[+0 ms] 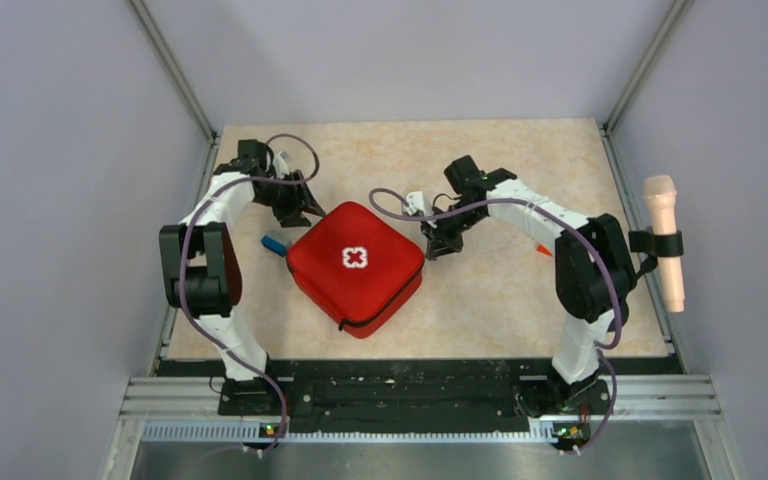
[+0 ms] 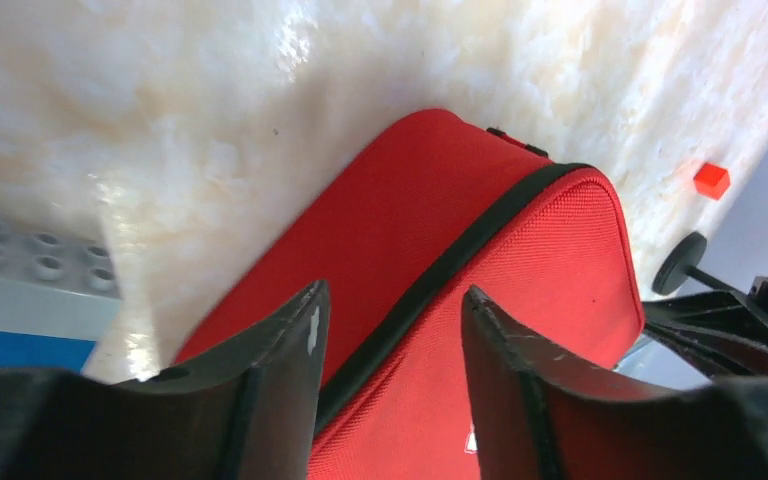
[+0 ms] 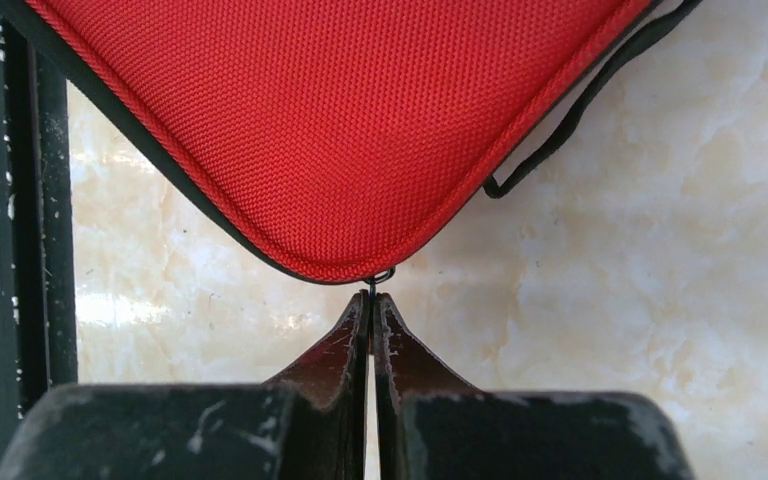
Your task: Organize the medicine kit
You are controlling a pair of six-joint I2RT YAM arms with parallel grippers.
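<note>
Lying closed on the marbled surface (image 1: 520,160), overhead view: medicine kit (image 1: 355,262), red, white cross up. Left fingers (image 1: 306,212) at its far-left corner, spread hard to judge from above; right fingers (image 1: 441,245) at its right corner. Blue item (image 1: 274,244) just left of the kit, partly hidden.

Left wrist view: left fingers (image 2: 285,370) partly apart, straddling the kit's black zip band (image 2: 440,275); contact cannot be told. Grey studded block (image 2: 30,265) left of the kit, cut off by the frame. Small red cube (image 2: 711,180) beyond the kit.

Right wrist view: right fingers (image 3: 345,350) pressed together, pinching a thin black pull (image 3: 373,283) at the kit's corner. Kit cropped at top.
</note>
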